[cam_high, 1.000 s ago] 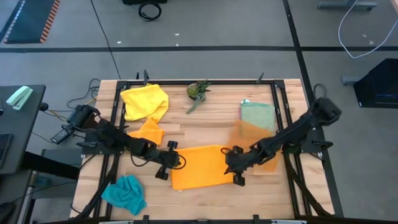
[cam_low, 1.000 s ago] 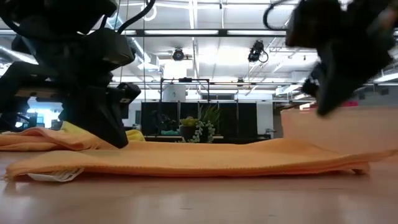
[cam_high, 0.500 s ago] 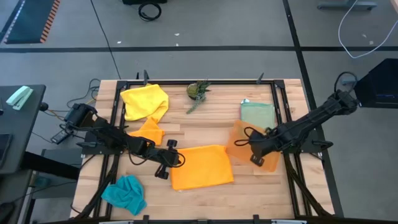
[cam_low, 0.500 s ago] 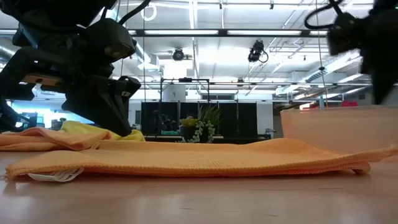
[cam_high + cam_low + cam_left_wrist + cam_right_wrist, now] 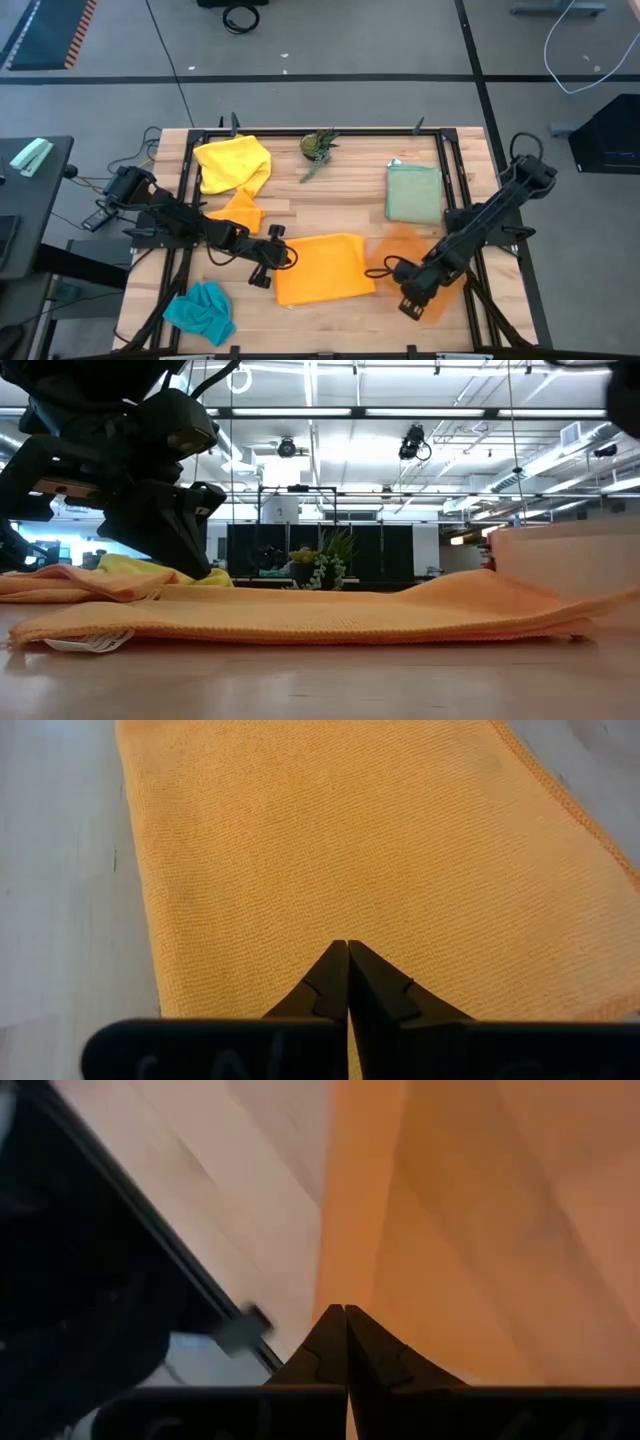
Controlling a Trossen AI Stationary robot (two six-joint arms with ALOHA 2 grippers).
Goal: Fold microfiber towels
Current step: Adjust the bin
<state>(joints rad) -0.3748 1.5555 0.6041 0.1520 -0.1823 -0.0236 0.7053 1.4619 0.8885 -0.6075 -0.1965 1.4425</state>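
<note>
Towel first: the soft orange square microfiber towel [image 5: 320, 267] lies folded flat near the front middle of the pale wooden slatted table [image 5: 340, 175]. At its 9 o'clock edge sits the left gripper [image 5: 262, 268], its two dark fingers pressed together, tip low at the cloth and pinching nothing that I can see. At the towel's 3 o'clock the right gripper [image 5: 408, 300] has its fingers pressed together too, right at the stiff see-through orange flat mat [image 5: 420, 255]; I cannot tell if it grips the mat. A crumpled teal soft towel [image 5: 200, 310] waits at the table's 7 o'clock corner.

Farther back, a small orange cloth [image 5: 238, 210] lies just behind the left arm. A bright yellow bunched towel [image 5: 232, 163] sits at 11 o'clock, and a pale green folded towel [image 5: 413, 193] at 2 o'clock.

To do this step well, I think the mat should go down flat on the table to the right of the towel, out of the way, and the left gripper should hold the cloth down gently so it does not slide
</note>
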